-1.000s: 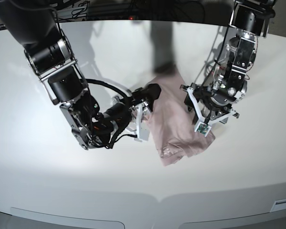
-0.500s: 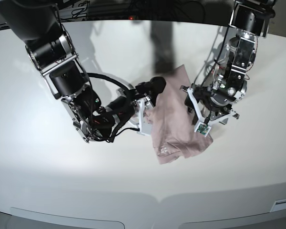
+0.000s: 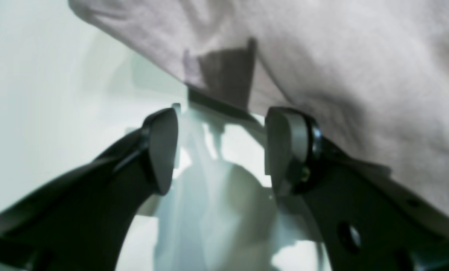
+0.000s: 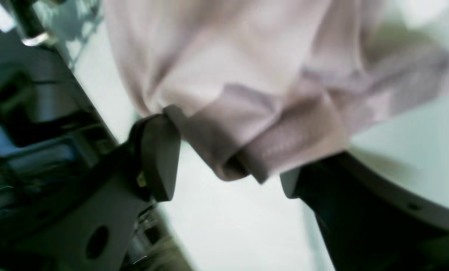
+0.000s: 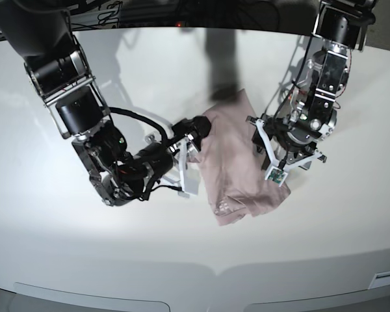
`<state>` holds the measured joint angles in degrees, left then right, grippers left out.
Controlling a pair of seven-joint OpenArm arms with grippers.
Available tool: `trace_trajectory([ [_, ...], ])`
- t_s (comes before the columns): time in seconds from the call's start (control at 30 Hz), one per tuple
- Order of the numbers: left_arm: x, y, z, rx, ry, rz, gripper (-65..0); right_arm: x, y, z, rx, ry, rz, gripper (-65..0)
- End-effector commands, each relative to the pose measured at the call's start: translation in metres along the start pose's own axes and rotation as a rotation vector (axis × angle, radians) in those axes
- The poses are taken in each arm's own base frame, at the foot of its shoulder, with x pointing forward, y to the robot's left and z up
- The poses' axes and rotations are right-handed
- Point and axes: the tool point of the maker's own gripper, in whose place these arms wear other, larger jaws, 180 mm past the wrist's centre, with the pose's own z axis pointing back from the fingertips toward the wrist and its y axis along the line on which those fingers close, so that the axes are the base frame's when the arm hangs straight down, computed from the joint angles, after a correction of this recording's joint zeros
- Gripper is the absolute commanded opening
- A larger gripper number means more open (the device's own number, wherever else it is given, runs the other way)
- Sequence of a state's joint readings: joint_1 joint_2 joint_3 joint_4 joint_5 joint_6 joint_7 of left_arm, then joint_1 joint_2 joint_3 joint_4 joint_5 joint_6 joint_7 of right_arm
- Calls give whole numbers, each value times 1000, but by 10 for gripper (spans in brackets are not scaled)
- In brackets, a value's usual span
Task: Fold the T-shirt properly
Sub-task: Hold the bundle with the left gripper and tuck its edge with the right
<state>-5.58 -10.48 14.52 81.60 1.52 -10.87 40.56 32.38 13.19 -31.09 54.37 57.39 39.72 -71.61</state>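
Folded narrow at the centre of the surface (image 5: 65, 214), the soft, limp T-shirt (image 5: 237, 166) should be pinched at a hem edge; both left gripper (image 3: 220, 146) and right gripper (image 4: 224, 158) jaws gape, released.

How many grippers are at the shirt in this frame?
2. The right gripper sits at the T-shirt's left edge in the base view, the left gripper at its right edge. Both are open; neither clearly clamps cloth.
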Motion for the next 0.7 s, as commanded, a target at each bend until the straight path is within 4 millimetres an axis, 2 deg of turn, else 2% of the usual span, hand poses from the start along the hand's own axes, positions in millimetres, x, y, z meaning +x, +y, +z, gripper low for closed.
trace_trajectory([
  [0.0, 19, 8, 2, 18, -53, -2, -281, 31, 5, 18, -14, -84, 62, -258],
  [0.13, 18, 8, 2, 18, -52, -2, -281, 47, 21, 27, -22, -114, 150, -258],
  [0.43, 20, 9, 2, 19, -55, -4, -281, 59, 34, 40, -34, -142, 225, -258],
  [0.57, 21, 10, 2, 20, -57, -4, -281, 72, 40, 54, -43, -205, 256, -258],
  [0.67, 21, 10, 2, 20, -56, -4, -281, 86, 47, 73, -47, -279, 278, -258],
])
